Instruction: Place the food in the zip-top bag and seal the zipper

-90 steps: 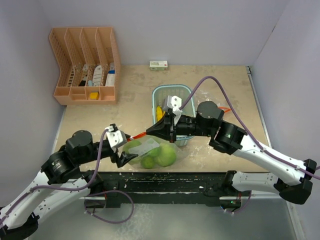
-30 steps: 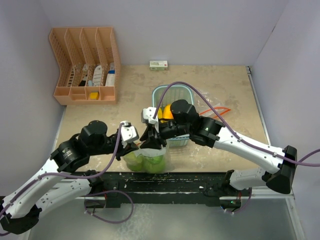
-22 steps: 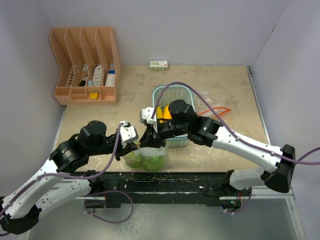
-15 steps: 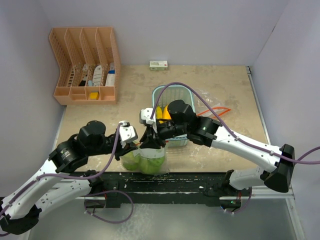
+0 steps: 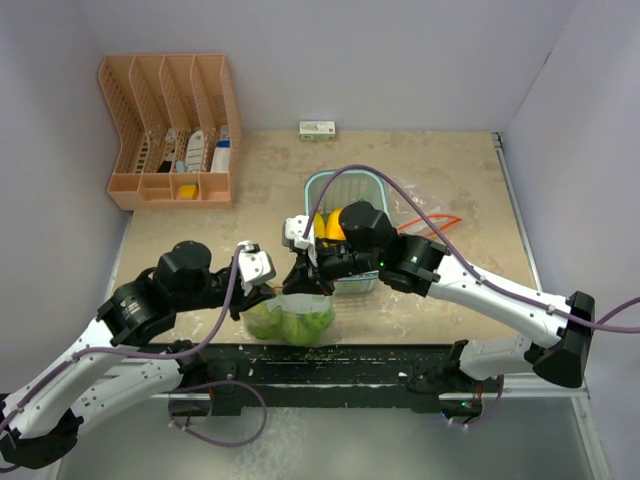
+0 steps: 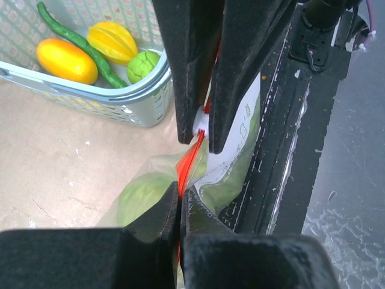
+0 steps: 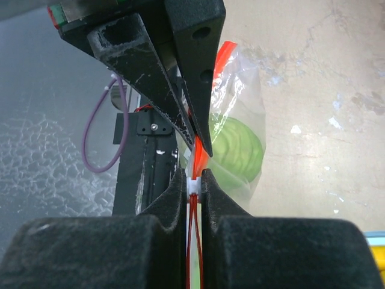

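Observation:
The clear zip-top bag [image 5: 290, 320] hangs at the table's near edge with two pale-green cabbages [image 7: 237, 147] inside. My left gripper [image 6: 180, 195] is shut on the bag's red zipper strip [image 6: 189, 162]. Directly opposite, my right gripper [image 7: 193, 177] is shut on the white zipper slider [image 7: 193, 186], and the two sets of fingertips nearly touch. In the top view the left gripper [image 5: 270, 290] and right gripper [image 5: 300, 283] meet above the bag. More food lies in the pale-blue basket [image 6: 138, 102]: an orange fruit [image 6: 66, 60], a yellow fruit [image 6: 112, 41], a thin green chili [image 6: 78, 42] and a small green ball [image 6: 143, 65].
An orange file rack [image 5: 170, 130] stands at the back left. A small white-and-green box [image 5: 317, 129] lies by the back wall. The basket [image 5: 345, 180] sits just behind the bag. A thin orange strip [image 5: 445, 220] lies to its right. The black rail [image 5: 330, 365] borders the near edge.
My right gripper's jaws have closed onto the white slider. The bag still hangs at the near edge. The left gripper has closed in the same place.

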Robot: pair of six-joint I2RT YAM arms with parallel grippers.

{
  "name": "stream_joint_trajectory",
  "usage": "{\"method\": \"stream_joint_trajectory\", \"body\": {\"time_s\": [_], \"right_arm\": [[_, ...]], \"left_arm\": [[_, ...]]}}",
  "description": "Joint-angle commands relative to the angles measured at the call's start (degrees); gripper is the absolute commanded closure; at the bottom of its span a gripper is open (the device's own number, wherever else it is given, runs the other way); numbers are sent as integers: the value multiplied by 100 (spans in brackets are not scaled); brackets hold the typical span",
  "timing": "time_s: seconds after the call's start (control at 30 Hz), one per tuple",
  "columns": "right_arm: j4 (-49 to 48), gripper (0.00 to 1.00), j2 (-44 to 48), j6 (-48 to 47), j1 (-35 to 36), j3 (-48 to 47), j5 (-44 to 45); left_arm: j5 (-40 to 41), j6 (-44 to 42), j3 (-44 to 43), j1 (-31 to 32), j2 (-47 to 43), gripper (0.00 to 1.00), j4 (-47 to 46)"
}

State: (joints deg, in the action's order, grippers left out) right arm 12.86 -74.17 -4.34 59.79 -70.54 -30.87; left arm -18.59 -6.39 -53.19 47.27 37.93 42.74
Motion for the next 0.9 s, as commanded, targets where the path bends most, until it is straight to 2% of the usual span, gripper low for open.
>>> {"method": "stream_joint_trajectory", "body": {"time_s": [0.0,0.43,0.73,0.77,0.83,0.87], "right_arm": [[139,100,567,156,12,-24,410],[637,100,1335,226,-7,264,1261],[674,100,1976,478,-2,415,2736],[629,89,2032,537,-2,423,2873],[489,53,2136,653,-4,445,3026],[395,40,2188,703,-3,449,3064]], "left_arm": [[380,111,-429,-20,-120,100,-222],[918,-47,-682,-21,-586,100,127],[1182,3,-689,-18,-459,100,120],[1187,7,-689,-16,-424,100,120],[1289,32,-698,-16,-354,100,120],[1347,68,-698,-16,-329,100,111]]}}
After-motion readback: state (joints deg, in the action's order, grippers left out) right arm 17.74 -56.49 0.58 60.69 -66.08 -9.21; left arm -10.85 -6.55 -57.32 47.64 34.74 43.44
